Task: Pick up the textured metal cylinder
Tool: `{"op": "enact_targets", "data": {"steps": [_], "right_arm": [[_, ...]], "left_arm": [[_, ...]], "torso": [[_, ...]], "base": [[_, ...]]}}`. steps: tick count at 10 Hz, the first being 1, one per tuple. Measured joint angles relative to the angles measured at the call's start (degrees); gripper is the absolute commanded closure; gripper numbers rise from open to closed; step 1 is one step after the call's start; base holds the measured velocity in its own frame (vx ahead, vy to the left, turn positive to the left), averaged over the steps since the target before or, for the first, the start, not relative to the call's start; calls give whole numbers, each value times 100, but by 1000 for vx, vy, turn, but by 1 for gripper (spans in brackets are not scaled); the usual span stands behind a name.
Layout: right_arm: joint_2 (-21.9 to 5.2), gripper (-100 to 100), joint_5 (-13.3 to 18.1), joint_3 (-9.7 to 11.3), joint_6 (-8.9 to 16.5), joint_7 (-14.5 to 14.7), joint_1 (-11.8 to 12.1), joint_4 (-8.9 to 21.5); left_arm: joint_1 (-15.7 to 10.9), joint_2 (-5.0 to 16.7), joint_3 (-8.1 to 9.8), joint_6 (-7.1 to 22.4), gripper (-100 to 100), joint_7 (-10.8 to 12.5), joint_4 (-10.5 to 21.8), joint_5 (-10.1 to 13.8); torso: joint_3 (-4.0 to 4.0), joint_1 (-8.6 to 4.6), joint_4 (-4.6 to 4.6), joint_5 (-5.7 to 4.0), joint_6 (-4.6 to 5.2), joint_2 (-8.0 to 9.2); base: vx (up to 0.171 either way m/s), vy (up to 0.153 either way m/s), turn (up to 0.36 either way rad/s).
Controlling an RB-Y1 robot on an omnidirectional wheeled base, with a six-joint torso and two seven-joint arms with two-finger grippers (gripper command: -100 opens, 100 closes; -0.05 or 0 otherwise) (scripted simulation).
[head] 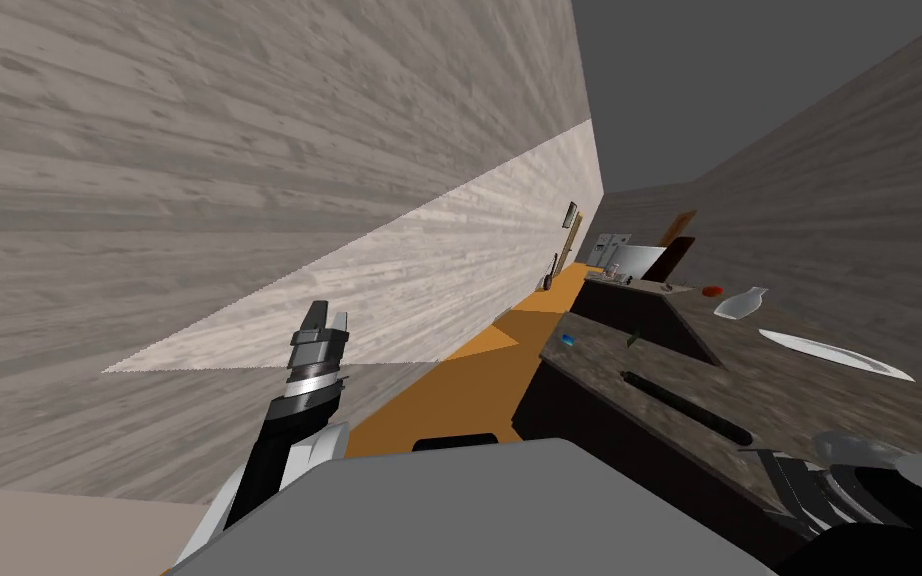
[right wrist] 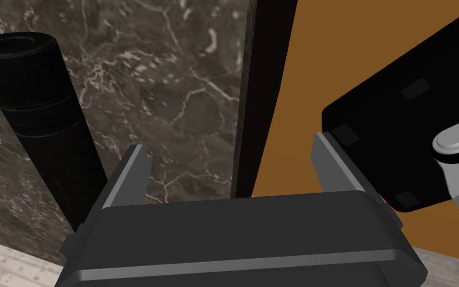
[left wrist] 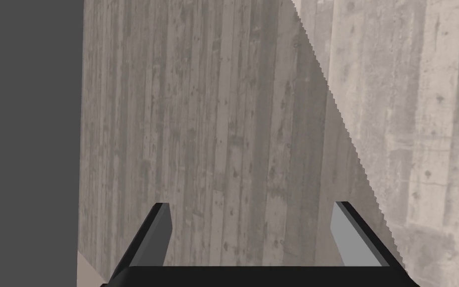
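The fingers (right wrist: 129,174) of the right gripper (right wrist: 229,144) stand apart with nothing between them. The black cylinder (right wrist: 39,124), smooth-surfaced and ringed by faint bands, lies on its side on the dark marbled countertop (right wrist: 183,89), just outside one finger rather than in the gap. That gap hangs over the countertop's dark front edge, with the orange floor (right wrist: 293,124) on the far side of it. In the head view the cylinder lies lengthwise on the near end of the countertop, close to the front edge. Farther along are a small blue object (head: 567,339), a white plate (head: 834,352), a white vessel (head: 741,302) and a small red object (head: 712,291), all well apart from the cylinder. The left gripper (head: 327,318) is raised on my left beside the wood-grained wall (head: 149,150), its fingers spread and empty
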Motion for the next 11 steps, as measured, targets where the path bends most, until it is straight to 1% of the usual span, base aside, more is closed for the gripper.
{"op": "enact_targets", "data": {"steps": [1,2,3,5,6,7,8,9,10,11], "right_arm": [[-137,-100,-24,-22,75,6,96,-8],[-185,-100,27,42,140,-26,26,46],[-242,-100,4,32,183,-32,72,57],[-251,-100,-30,41,266,-39,121,21],[-229,-100,-74,46,342,-60,202,-99],[-227,0,-80,46,364,-67,211,-117],[-229,-100,-80,45,362,-66,209,-115],[-198,-100,-63,94,398,-194,222,-116],[-150,-100,-102,86,453,-345,340,-112],[-132,-100,-117,89,485,-456,388,-111]], "left_arm": [[0,0,0,0,0,0,0,0],[0,0,0,0,0,0,0,0],[0,0,0,0,0,0,0,0],[0,0,0,0,0,0,0,0],[0,0,0,0,0,0,0,0],[-1,0,0,0,0,0,0,0],[-2,-1,-1,0,0,0,0,0],[-5,-1,-2,1,0,0,0,0],[-6,-1,-2,1,0,0,1,0],[-5,-1,-1,1,0,0,1,0]], "torso": [[-6,2,-3,0,0,-10],[-2,-2,-1,-2,0,-1],[2,-4,0,-2,2,4],[7,-8,3,-5,3,14],[8,-7,3,-5,4,15],[25,10,9,-1,4,47],[42,24,16,3,6,74],[62,19,23,3,-4,111],[88,14,34,1,4,155],[93,15,37,1,7,159]], "base": [[224,-83,47],[212,-90,37],[199,-97,19],[200,-98,15],[87,-43,10],[16,-8,5],[-93,-35,358],[-214,-58,422],[-180,-42,278],[-165,-40,419]]}}
